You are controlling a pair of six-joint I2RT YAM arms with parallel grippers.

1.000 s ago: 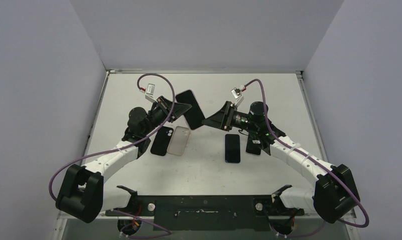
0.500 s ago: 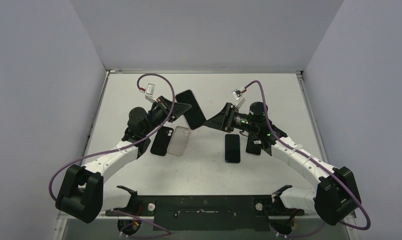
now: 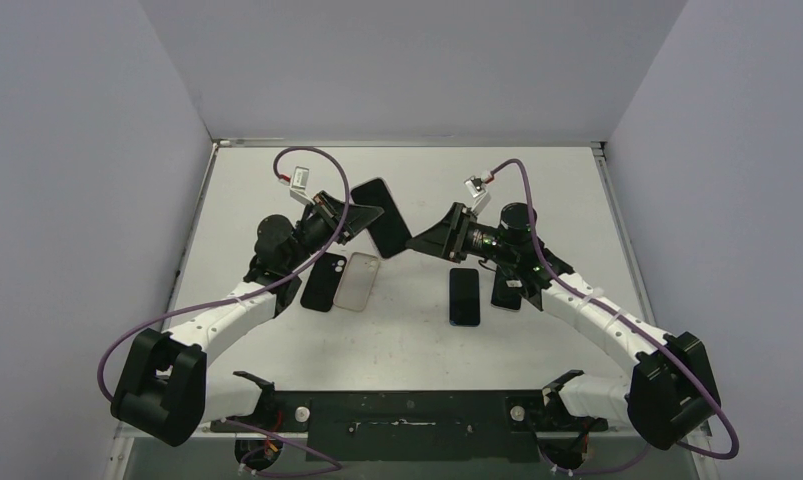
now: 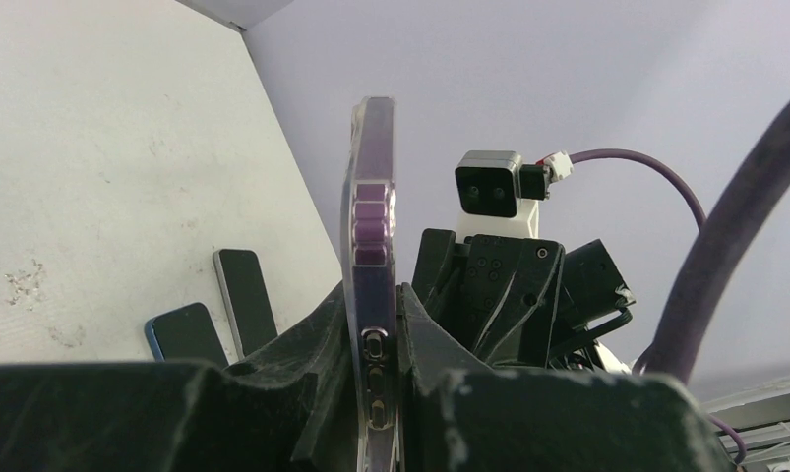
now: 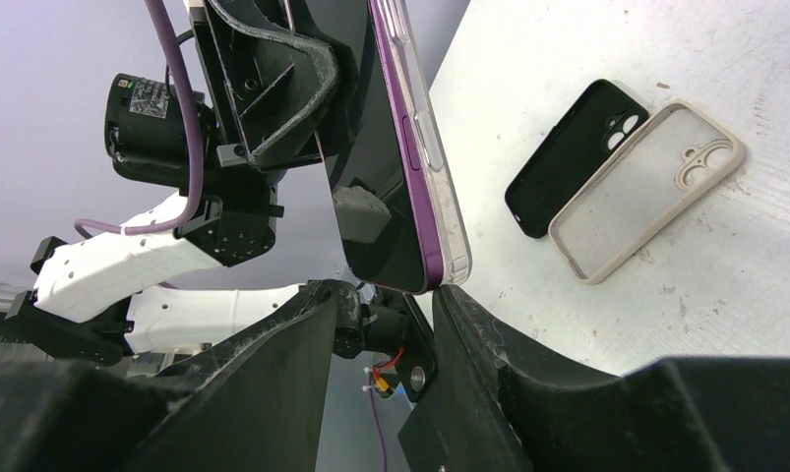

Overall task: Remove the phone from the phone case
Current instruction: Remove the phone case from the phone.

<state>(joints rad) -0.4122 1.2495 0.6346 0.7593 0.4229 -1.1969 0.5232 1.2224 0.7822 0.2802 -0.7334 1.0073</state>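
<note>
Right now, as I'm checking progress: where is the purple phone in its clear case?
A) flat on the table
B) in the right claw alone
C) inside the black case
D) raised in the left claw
D: the left claw is shut on the cased phone, holding it up edge-on.

Cased phone [image 3: 389, 226] sits between left tool [image 3: 363, 217] and right tool [image 3: 415, 243].
</note>
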